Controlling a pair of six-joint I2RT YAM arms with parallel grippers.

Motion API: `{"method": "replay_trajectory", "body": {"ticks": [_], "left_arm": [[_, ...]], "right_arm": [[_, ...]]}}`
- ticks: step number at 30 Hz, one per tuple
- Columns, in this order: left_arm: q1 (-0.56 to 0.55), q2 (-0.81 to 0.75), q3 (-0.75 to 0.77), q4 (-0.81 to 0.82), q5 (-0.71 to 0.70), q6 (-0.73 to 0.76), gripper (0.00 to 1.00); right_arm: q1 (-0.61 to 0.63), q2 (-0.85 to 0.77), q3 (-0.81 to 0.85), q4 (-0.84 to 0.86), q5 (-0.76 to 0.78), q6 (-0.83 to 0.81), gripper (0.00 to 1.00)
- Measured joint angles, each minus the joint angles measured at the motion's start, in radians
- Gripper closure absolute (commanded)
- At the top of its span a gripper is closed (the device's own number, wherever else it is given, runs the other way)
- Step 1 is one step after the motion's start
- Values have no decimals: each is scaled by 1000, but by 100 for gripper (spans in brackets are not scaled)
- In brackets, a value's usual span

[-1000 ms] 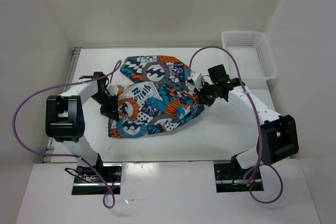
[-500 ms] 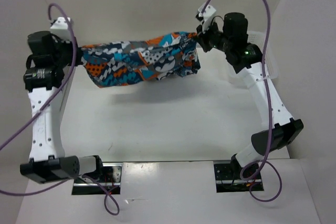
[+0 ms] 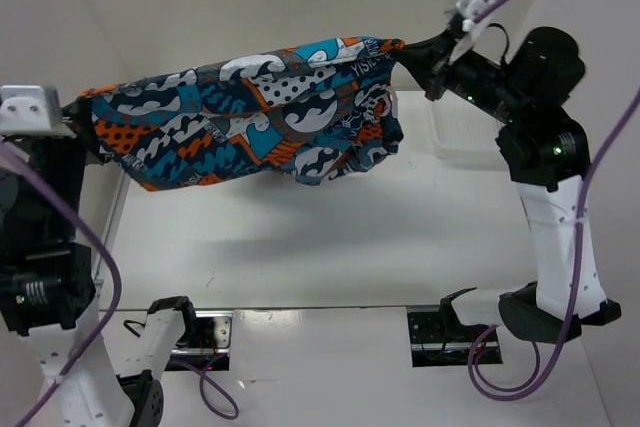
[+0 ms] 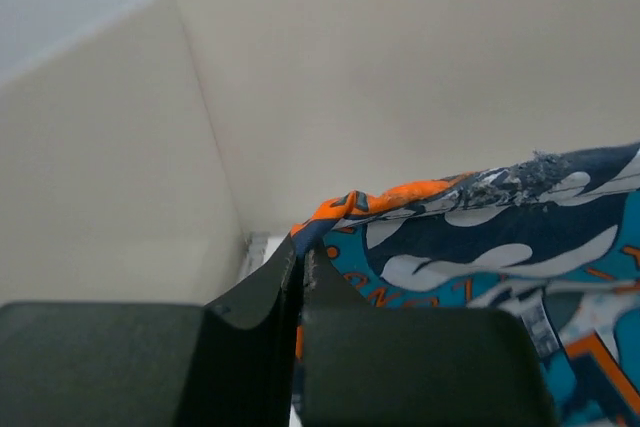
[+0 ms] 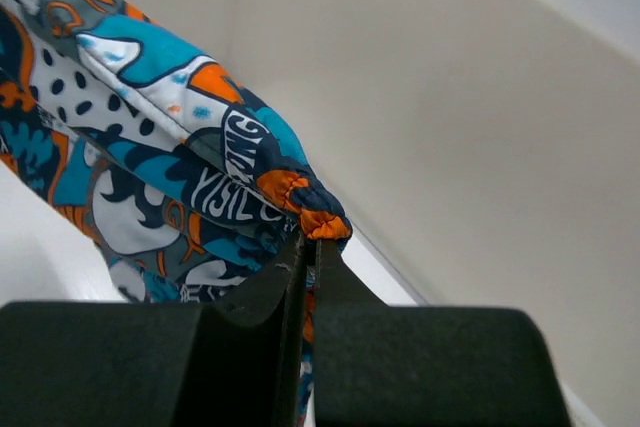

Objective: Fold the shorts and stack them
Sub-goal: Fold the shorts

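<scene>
The shorts (image 3: 250,112), in a teal, orange, navy and white cartoon print, hang stretched in the air between both arms, high above the white table (image 3: 320,247). My left gripper (image 3: 82,107) is shut on their left end, seen as an orange and navy edge in the left wrist view (image 4: 400,202). My right gripper (image 3: 410,47) is shut on their right end, on a bunched orange hem in the right wrist view (image 5: 305,202). The cloth sags in the middle and lower right.
A white mesh basket (image 3: 470,132) stands at the back right of the table, partly behind my right arm. White walls enclose the table at the back and on both sides.
Both arms have lifted the shorts from lying on the table to high in the air, and have spread them wider apart and closer to the camera.
</scene>
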Motion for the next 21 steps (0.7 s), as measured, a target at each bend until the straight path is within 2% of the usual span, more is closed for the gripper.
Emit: {"method": "replay_trajectory", "body": {"ticks": [8, 14, 17, 21], "left_arm": [[0, 5, 152, 109, -6, 0, 100], [0, 251, 344, 171, 66, 0, 100], [0, 407, 367, 164, 127, -1, 100], [-11, 616, 349, 135, 178, 0, 100]], "right_arm": [[-90, -130, 59, 51, -243, 232, 100], [-110, -146, 35, 160, -289, 383, 100], [-110, -107, -26, 206, -272, 416, 100], [-112, 47, -111, 250, -235, 443, 100]]}}
